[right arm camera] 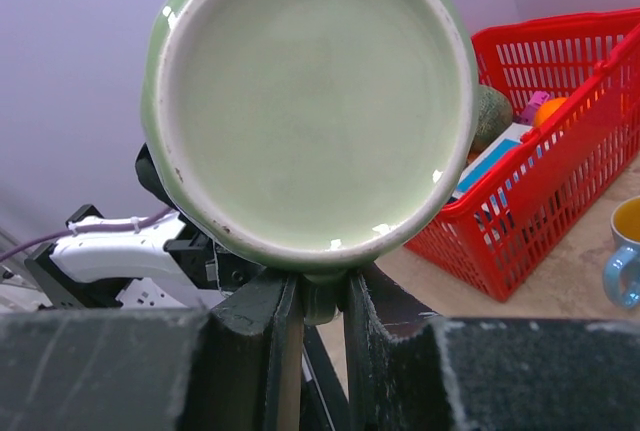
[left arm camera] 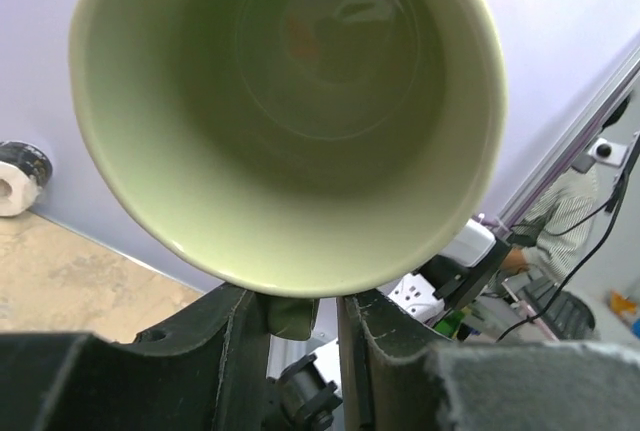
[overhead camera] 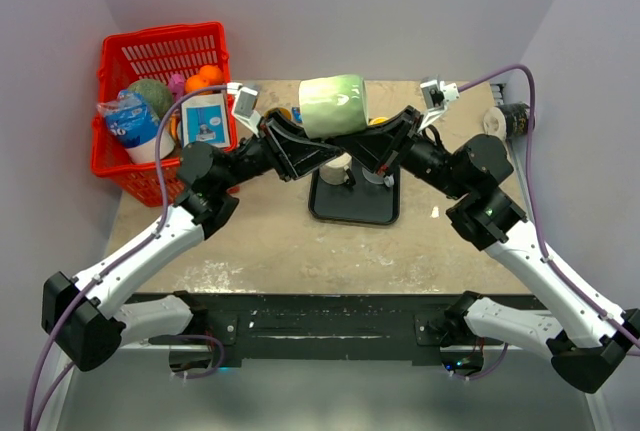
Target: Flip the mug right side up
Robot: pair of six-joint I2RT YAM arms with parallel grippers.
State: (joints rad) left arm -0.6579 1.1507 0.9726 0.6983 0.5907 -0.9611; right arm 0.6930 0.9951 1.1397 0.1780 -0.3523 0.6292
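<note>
the green mug [overhead camera: 333, 103] is off the bench [overhead camera: 270, 241], lying on its side in the air above a black tray [overhead camera: 355, 206], with both arms meeting under it. from above, its mouth turns toward the left arm and its base toward the right.

only the left wrist view looks into the mug [left arm camera: 290, 101]: a bare, pale green inside with the rim filling most of the picture. the left tool [left arm camera: 300, 351] has its jaws set narrowly either side of a green part under the rim. one finger [left arm camera: 235, 351] touches it, while a thin bright gap shows on the other side, so i cannot tell whether the grip is firm. from above, that tool [overhead camera: 322, 151] is tucked under the mug and the contact is hidden.

only the right wrist view shows the mug's flat, unglazed-looking base [right arm camera: 310, 101]. the right tool [right arm camera: 322, 331] is pinched closed on a green part just below it, gripping the mug. from above, it [overhead camera: 358, 149] reaches in from the right.

the red basket [overhead camera: 165, 51] at the far left corner holds oranges [overhead camera: 205, 76] and a blue and white packet [overhead camera: 130, 121]. the right wrist view catches the basket [right arm camera: 560, 151] behind the mug, plus a blue-handled cup [right arm camera: 625, 251] with a yellow inside. a white roll [overhead camera: 495, 121] sits at the far right of the bench, also seen from the left wrist [left arm camera: 15, 176].
</note>
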